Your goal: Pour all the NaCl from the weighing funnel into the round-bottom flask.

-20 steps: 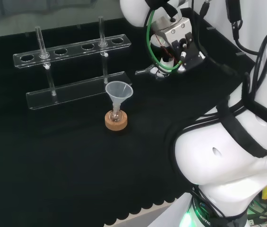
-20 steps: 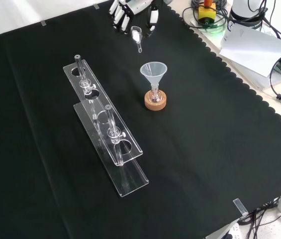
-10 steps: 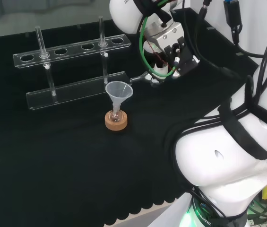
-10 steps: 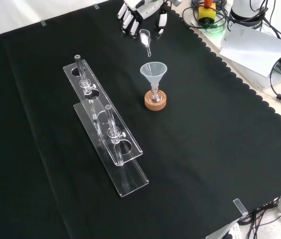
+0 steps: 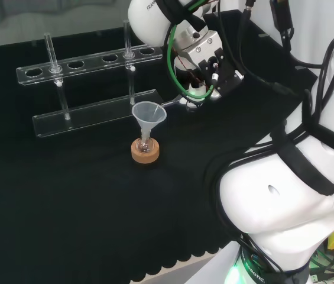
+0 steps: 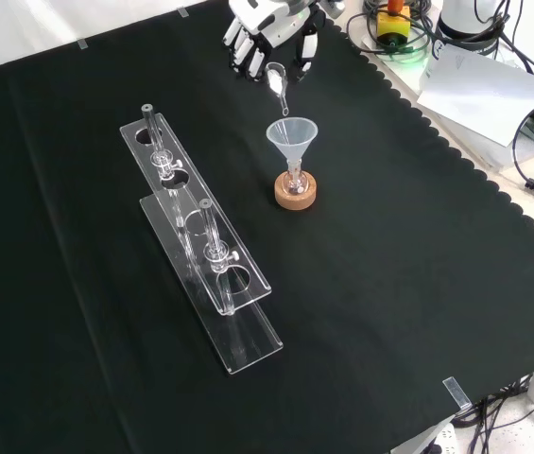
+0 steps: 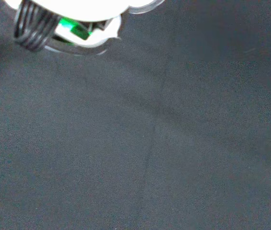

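Note:
A small round-bottom flask (image 6: 295,182) stands upright in a cork ring (image 6: 296,193) near the middle of the cloth, with a clear conical funnel (image 6: 291,138) in its neck. In the head view the same funnel (image 5: 148,114) and cork ring (image 5: 145,151) sit left of the arm. My hand (image 6: 268,21) hovers above and behind the funnel, shut on a small clear weighing funnel (image 6: 277,81) whose spout points down toward the conical funnel's rim. In the head view the weighing funnel's spout (image 5: 172,102) reaches toward the funnel from the right.
A clear acrylic test-tube rack (image 6: 202,253) with two upright posts stands left of the flask in the front view. The cloth's scalloped edge (image 6: 456,151) runs along the right, with papers and cables beyond it.
The hand has carried the weighing funnel toward the conical funnel, so its spout now hangs close above the rim. Flask and rack have not moved.

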You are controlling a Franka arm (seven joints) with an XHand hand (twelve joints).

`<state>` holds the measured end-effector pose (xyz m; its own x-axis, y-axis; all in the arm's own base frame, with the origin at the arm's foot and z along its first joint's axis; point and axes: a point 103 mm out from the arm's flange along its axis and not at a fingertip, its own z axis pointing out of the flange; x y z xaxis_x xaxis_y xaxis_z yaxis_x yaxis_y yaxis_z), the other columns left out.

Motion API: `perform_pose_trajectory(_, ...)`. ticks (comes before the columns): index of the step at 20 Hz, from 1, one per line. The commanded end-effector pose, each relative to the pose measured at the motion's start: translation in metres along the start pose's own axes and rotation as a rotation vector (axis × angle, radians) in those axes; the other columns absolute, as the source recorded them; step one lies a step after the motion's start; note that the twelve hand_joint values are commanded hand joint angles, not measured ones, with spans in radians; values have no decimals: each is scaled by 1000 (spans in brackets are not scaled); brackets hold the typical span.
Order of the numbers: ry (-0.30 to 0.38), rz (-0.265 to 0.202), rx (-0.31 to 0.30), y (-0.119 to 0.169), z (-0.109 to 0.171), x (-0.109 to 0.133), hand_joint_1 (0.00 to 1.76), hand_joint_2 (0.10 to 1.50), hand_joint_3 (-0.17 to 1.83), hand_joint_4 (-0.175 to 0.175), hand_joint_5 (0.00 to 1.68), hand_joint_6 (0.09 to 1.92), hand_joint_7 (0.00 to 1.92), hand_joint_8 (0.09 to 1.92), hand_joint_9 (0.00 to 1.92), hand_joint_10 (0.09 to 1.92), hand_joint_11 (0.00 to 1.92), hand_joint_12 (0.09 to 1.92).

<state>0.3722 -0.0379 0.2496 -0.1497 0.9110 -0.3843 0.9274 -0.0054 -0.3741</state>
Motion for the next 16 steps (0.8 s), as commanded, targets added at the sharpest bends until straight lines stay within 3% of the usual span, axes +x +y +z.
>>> perform_pose_trajectory(1,-42,-10,15,5,-5,4,1099,603,863,175,1160,973,609,604,903,475,598,1246)
perform_pose_trajectory(16,-134,-15,41,10,-16,12,1099,602,862,175,1162,969,611,603,906,472,592,1247)
